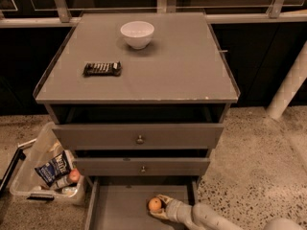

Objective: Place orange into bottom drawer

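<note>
The gripper (158, 206) is reaching low into the open bottom drawer (120, 210), its two fingers loosening around the orange (154, 204). The fruit is sitting between the fingertips, over the drawer floor spreading beneath and to the left of the gripper. The carrying part is looking done. Letting go and pulling the arm clear are appearing to be what is left.
</note>
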You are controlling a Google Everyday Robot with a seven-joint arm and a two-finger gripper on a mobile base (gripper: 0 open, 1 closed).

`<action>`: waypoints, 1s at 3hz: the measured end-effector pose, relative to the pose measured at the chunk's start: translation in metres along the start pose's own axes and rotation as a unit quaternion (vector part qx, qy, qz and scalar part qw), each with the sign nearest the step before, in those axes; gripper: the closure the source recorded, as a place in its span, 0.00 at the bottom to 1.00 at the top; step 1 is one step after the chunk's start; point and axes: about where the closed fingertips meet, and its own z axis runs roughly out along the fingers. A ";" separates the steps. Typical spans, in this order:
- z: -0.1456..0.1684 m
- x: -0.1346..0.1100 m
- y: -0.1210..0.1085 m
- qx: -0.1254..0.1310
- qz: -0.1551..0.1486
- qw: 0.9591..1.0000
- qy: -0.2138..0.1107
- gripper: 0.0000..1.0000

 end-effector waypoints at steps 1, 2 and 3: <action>0.000 0.000 0.000 0.000 0.000 1.000 0.000 0.58; 0.000 0.000 0.000 0.000 0.000 1.000 0.000 0.34; 0.000 0.000 0.000 0.000 0.000 1.000 0.000 0.11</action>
